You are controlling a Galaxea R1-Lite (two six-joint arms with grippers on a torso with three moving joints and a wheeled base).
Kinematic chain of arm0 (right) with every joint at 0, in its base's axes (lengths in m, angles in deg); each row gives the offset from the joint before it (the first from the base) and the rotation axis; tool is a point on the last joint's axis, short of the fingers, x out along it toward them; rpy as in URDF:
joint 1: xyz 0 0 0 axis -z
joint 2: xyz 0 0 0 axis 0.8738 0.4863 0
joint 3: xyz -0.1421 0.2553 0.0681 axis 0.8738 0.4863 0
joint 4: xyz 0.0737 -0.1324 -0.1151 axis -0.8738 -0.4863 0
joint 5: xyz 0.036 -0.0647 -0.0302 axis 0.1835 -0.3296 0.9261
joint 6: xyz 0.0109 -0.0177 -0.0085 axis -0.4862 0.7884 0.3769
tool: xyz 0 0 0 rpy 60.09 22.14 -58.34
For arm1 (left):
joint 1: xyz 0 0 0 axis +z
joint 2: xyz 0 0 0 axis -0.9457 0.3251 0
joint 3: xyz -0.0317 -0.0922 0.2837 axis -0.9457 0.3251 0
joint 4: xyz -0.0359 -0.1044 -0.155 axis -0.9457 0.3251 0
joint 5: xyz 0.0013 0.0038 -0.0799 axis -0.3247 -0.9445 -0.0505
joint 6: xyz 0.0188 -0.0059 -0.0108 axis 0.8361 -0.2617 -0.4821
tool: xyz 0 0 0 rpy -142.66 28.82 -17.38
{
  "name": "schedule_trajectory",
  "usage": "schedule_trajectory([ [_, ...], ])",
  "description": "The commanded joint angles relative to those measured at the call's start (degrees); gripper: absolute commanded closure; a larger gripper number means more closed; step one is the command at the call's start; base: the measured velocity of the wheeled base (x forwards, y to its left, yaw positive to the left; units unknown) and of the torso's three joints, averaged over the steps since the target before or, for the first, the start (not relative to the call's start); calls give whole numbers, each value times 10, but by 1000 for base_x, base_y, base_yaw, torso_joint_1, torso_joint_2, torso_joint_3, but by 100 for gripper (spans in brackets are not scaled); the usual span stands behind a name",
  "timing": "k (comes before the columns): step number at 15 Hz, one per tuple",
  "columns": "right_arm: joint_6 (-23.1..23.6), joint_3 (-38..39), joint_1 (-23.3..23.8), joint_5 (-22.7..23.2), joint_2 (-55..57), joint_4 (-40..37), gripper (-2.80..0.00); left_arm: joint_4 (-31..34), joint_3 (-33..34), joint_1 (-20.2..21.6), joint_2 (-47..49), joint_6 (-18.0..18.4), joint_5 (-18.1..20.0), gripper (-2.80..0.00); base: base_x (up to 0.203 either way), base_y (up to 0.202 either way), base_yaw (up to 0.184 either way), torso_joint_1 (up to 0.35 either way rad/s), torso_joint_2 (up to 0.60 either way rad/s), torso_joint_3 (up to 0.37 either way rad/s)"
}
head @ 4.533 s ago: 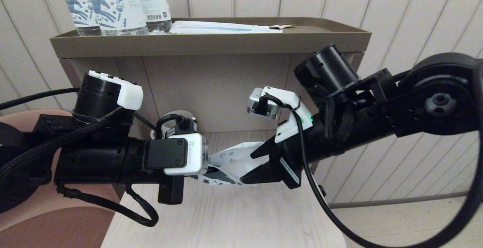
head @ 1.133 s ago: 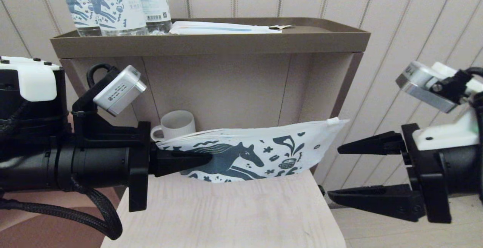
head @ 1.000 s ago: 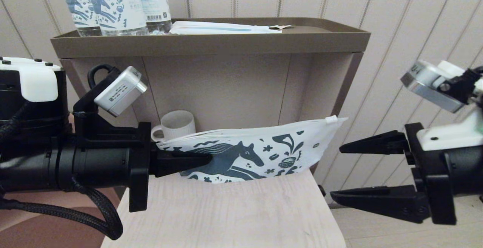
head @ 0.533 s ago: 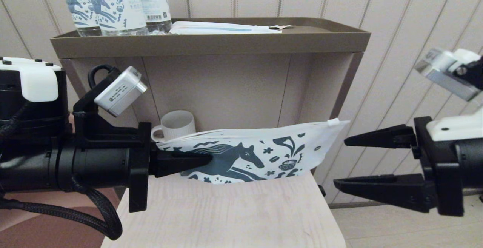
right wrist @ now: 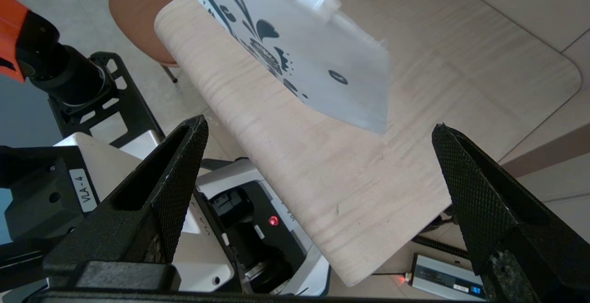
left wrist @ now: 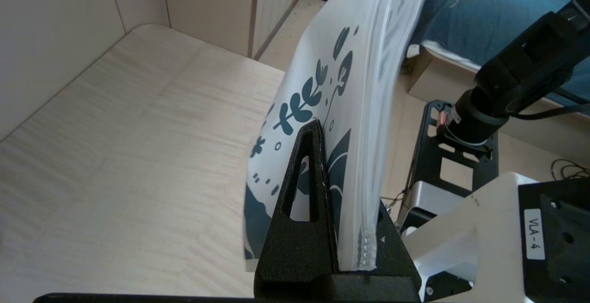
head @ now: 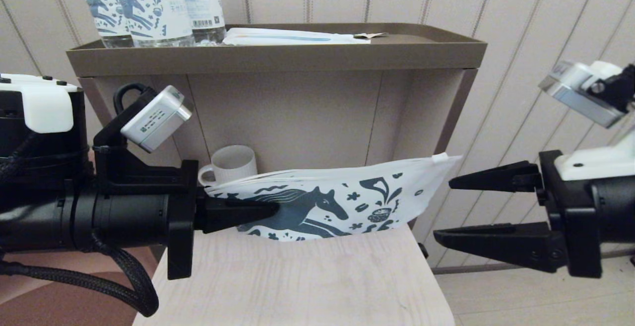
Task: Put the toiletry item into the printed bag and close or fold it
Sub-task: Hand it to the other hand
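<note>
My left gripper (head: 270, 210) is shut on the left end of the printed bag (head: 337, 199), a white pouch with a teal horse, holding it on edge above the light wooden table (head: 297, 281). The white zip slider (head: 439, 157) sits at the bag's far right top corner. In the left wrist view the bag (left wrist: 341, 109) stands pinched between my fingers (left wrist: 306, 174). My right gripper (head: 444, 211) hangs open off the table's right side, just clear of the bag's right end (right wrist: 318, 49). The toiletry item is not visible.
A brown tray shelf (head: 278, 53) stands behind, carrying clear bottles with horse labels (head: 149, 8) and a long white packet with a blue stripe (head: 292, 36). A white mug (head: 230, 164) sits under the shelf behind the bag. A brown chair seat (head: 64, 296) is at the left.
Earlier both grippers were together at the crumpled bag; since then the right gripper has let go and drawn away to the right. In the last second it has shifted only slightly; the bag stays stretched out.
</note>
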Motion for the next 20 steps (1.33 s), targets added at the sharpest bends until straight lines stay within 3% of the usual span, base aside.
schedule_trajectory([
  [1, 1, 1, -1, 2, 0, -1, -280, -1, 0, 0, 0, -1, 3, 0, 0, 0, 0, 0, 0, 0],
  [19, 0, 0, 2, -9, -7, 0, -280, 27, -14, 0, -22, -14, 0, 0, 0, 0, 0, 0, 0, 0],
  [20, -4, -4, 1, -21, -7, -1, 0, 27, -14, 0, -23, -14, 0, 0, 0, 0, 0, 0, 0, 0],
])
